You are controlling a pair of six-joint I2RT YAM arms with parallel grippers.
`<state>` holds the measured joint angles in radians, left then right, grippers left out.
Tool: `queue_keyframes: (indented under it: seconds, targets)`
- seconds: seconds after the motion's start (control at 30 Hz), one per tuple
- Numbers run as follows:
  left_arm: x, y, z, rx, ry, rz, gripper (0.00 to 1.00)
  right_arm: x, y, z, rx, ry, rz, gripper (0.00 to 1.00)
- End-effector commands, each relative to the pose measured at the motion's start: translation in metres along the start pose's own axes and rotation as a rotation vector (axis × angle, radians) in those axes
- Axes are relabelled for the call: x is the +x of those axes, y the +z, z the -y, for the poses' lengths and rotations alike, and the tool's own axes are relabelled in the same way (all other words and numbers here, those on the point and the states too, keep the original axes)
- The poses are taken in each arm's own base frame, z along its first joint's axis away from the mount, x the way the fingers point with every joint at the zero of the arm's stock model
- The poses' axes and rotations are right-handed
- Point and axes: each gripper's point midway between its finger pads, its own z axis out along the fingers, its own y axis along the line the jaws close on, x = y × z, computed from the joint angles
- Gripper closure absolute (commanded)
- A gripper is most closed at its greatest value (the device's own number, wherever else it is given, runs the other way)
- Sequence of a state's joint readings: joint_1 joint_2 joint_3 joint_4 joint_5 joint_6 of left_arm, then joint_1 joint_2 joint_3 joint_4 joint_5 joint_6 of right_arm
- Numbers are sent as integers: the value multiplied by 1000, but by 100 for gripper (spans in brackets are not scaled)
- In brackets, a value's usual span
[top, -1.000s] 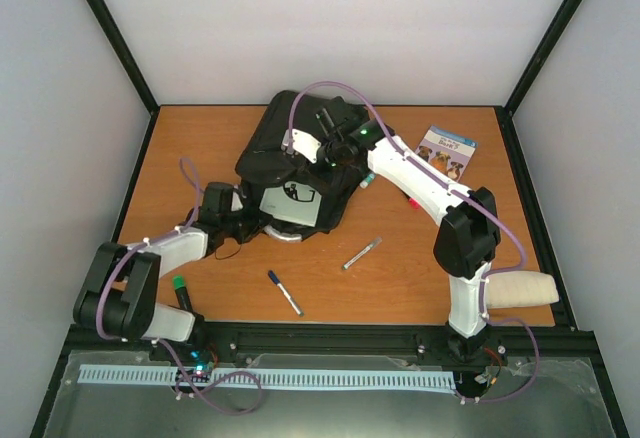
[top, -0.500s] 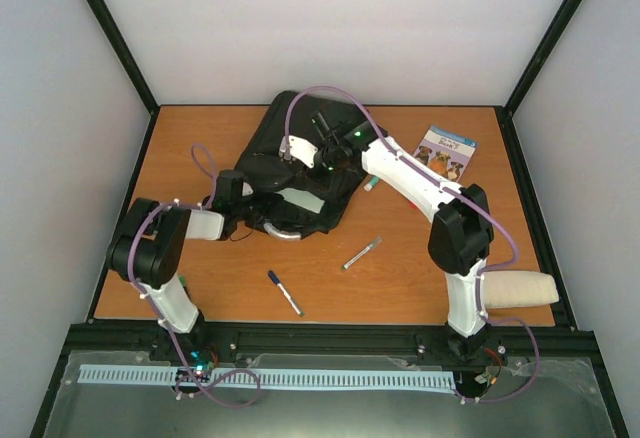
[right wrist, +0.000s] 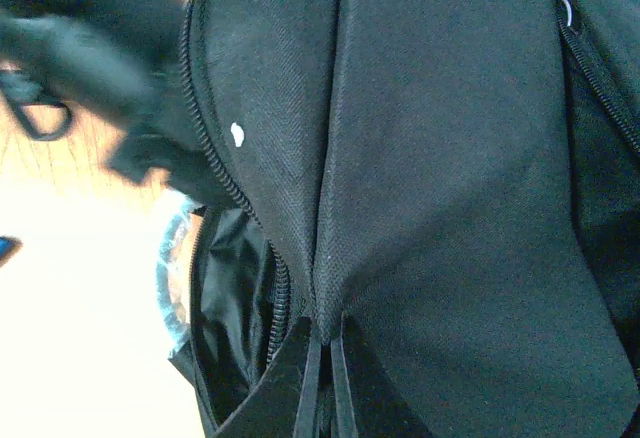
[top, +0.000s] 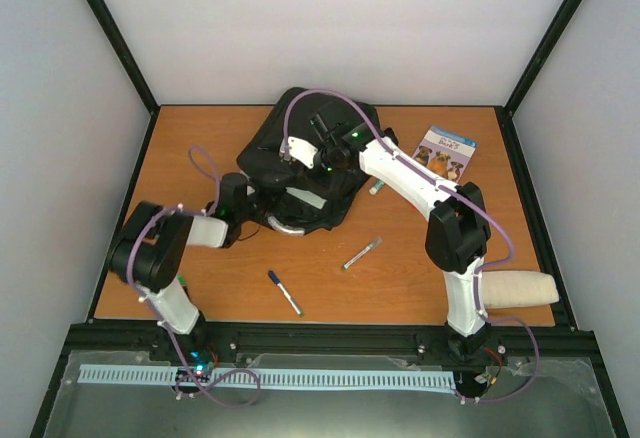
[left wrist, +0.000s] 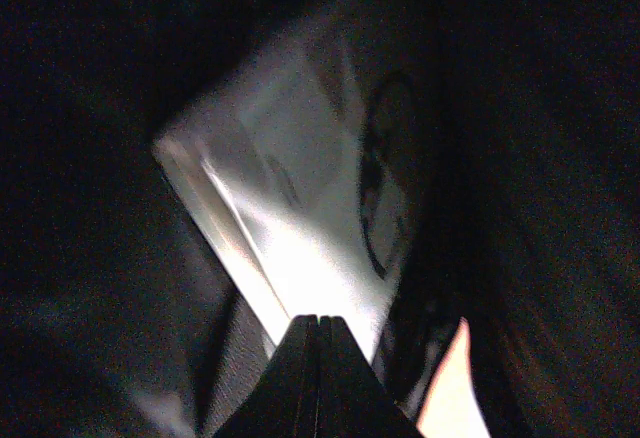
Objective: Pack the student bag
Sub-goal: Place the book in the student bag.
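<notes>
The student bag [top: 300, 148], a black backpack, lies at the back middle of the table with its mouth facing the near left. My right gripper [top: 292, 156] is on top of it, shut on a fold of its black fabric [right wrist: 330, 208] beside the open zipper [right wrist: 215, 163]. My left gripper [top: 260, 208] reaches into the mouth with its fingers shut and nothing between them [left wrist: 318, 320]. Its tip is against a white book [left wrist: 300, 218] that lies inside the dark bag [left wrist: 540, 158]. A part of that book [top: 305, 198] shows in the opening.
A picture book [top: 447, 150] lies at the back right and a teal-capped marker [top: 374, 187] sits beside the bag. A silver pen [top: 362, 253] and a blue marker [top: 285, 292] lie in front. A beige pouch [top: 522, 288] rests at the right edge. A green-capped marker [top: 180, 283] is near the left arm.
My left arm has swung in toward the bag and its gripper has gone into the mouth, with the white book now deeper inside. The right gripper kept its hold and shifted slightly.
</notes>
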<state>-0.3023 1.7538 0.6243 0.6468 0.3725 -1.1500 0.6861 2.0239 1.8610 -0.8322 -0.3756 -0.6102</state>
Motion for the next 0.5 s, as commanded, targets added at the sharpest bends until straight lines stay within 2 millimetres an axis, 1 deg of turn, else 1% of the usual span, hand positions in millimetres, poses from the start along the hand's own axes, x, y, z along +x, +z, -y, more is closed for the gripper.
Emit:
queue_keyframes:
  seconds: [0.0, 0.07, 0.13, 0.23, 0.33, 0.47]
  targets:
    - [1, -39, 36, 64, 62, 127, 99, -38, -18, 4, 48, -27, 96, 97]
    - [10, -56, 36, 44, 75, 162, 99, -43, -20, 8, 61, -28, 106, 97]
    - [20, -70, 30, 10, 79, 186, 99, -50, -22, 10, 61, -30, 120, 97]
    - [31, -80, 23, -5, 74, 192, 99, -59, -23, 8, 41, -30, 140, 97]
    - [36, -77, 7, -24, 47, 188, 99, -67, -21, 3, 22, -37, 154, 97]
    - [44, -59, 3, 3, 42, 150, 99, -75, -13, -6, 0, -54, 156, 97]
